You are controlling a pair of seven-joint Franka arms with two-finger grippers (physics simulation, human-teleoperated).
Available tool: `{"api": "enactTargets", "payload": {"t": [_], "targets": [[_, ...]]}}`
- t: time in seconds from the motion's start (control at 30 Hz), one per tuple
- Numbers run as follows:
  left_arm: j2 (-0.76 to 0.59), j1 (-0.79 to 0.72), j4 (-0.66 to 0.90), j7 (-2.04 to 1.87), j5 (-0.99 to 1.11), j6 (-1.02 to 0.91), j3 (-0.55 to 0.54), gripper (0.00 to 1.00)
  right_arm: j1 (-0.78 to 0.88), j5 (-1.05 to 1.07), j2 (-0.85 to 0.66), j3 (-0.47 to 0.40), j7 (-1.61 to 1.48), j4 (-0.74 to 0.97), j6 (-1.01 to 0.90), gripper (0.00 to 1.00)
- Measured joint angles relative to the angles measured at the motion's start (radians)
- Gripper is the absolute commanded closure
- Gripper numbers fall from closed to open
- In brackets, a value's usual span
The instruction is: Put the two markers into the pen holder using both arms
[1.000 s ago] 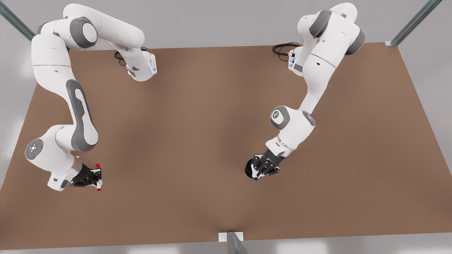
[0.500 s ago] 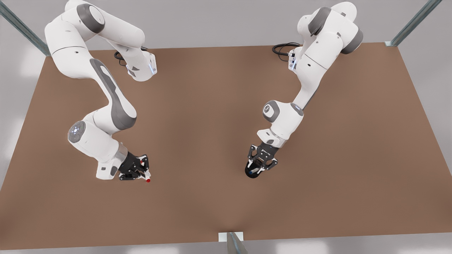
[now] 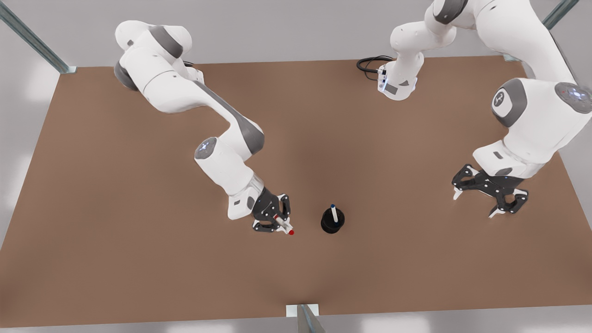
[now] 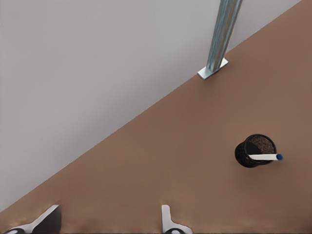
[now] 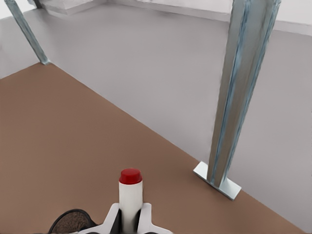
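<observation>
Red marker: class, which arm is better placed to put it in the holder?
The right arm: its tool already grips the red marker beside the pen holder; the left tool hangs open, farther off.

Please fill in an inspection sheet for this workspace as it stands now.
Surface: brown table, bare apart from the job's things.
Job's things: blue marker stands in the pen holder; red marker is beside the holder, not yet in.
Clutter: nothing seen.
Grippers: right gripper shut on the red marker, close to the holder on the front view's left; left gripper open, empty, waiting on the front view's right.
Cables: black cable looped at the far arm base.
Surroundings: metal posts, grey floor.
</observation>
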Motion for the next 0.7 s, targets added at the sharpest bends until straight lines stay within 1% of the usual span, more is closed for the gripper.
{"api": "enactTargets", "payload": {"t": [0.03,0.07,0.1,0.2,0.3,0.37,0.43,0.53,0.7], "targets": [[-0.044,-0.059,-0.061,-0.031,0.007,-0.046,0.061,0.0,0.042,-0.003,0.033,-0.017,0.015,0.059,0.009,0.79],[-0.061,-0.092,-0.089,-0.06,0.012,-0.085,0.091,0.0,0.078,-0.006,0.058,-0.034,0.029,0.101,0.016,0.79],[-0.061,-0.108,-0.102,-0.088,0.016,-0.118,0.108,0.0,0.123,-0.008,0.072,-0.076,0.046,0.127,0.023,0.79],[-0.04,-0.121,-0.114,-0.168,0.027,-0.185,0.12,0.0,0.243,-0.012,0.141,-0.185,0.093,0.229,0.044,0.79],[-0.033,-0.12,-0.114,-0.238,0.032,-0.224,0.122,0.0,0.306,-0.014,0.216,-0.215,0.136,0.326,0.067,0.79],[-0.032,-0.121,-0.111,-0.281,0.033,-0.24,0.121,0.0,0.331,-0.015,0.241,-0.233,0.162,0.353,0.087,0.79],[-0.032,-0.123,-0.111,-0.321,0.034,-0.252,0.121,0.0,0.374,-0.015,0.284,-0.291,0.188,0.363,0.123,0.79],[-0.024,-0.128,-0.111,-0.375,0.034,-0.263,0.121,0.0,0.391,-0.016,0.349,-0.332,0.225,0.409,0.184,0.79],[-0.013,-0.133,-0.111,-0.448,0.035,-0.273,0.121,0.0,0.446,-0.019,0.424,-0.42,0.277,0.418,0.314,0.79]]}}
